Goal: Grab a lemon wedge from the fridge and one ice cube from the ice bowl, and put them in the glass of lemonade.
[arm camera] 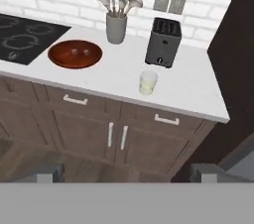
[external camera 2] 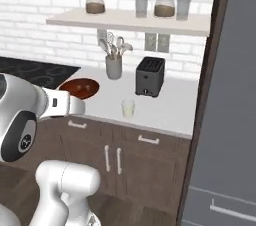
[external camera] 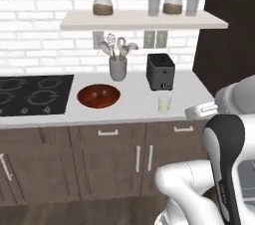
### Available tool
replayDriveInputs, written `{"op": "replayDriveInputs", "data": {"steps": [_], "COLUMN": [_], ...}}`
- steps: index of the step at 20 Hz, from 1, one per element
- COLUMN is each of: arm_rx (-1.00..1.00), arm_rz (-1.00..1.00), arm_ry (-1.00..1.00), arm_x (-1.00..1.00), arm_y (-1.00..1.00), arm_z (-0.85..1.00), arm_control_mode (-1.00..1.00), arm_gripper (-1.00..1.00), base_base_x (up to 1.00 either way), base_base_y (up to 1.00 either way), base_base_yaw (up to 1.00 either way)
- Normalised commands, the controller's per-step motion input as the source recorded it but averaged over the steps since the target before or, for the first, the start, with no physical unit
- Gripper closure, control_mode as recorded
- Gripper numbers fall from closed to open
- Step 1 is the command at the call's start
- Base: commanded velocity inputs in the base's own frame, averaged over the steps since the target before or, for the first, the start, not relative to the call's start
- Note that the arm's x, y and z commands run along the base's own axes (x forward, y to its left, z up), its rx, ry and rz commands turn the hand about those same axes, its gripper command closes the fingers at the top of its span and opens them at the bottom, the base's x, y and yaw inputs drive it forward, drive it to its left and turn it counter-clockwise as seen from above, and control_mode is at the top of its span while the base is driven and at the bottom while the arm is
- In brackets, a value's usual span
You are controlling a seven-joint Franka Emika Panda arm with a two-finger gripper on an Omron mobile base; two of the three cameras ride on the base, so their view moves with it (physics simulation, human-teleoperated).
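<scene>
Glossy white robot arm [external camera: 199,189] with rounded segments, dark grey joint covers, and a round dark cap.

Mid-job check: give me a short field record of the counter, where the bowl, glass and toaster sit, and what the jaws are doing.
counter: white worktop over brown wooden cupboards
ice bowl: wide reddish-brown wooden bowl right of the black cooktop, small pale cubes inside
lemonade glass: short clear tumbler of pale yellowish liquid, standing near the counter's front edge, in front of the dark grey toaster
utensil cup: grey cup of spoons and a whisk at the back wall
fridge: grey door at the right, lemon wedge not visible
gripper: fingertips wide apart, nothing between the jaws
</scene>
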Motion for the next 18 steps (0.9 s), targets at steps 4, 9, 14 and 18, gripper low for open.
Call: {"op": "replayDriveInputs", "data": {"steps": [4, 9, 14, 18], "arm_rx": [0.00, 0.00, 0.00, 0.00], "arm_rz": [0.00, 0.00, 0.00, 0.00], "arm_ry": [0.00, 0.00, 0.00, 0.00], "arm_x": [0.00, 0.00, 0.00, 0.00], "arm_y": [0.00, 0.00, 0.00, 0.00], "arm_z": [0.00, 0.00, 0.00, 0.00], "arm_control_mode": [1.00, 1.00, 1.00, 1.00], "arm_gripper": [-1.00, -1.00, -1.00, -1.00], "base_base_x": [0.53, 0.67, 0.73, 0.71], "base_base_y": [0.79, 0.97, 0.89, 0.32], "base_base_yaw": [-0.56, -0.45, -0.41, -0.32]}}
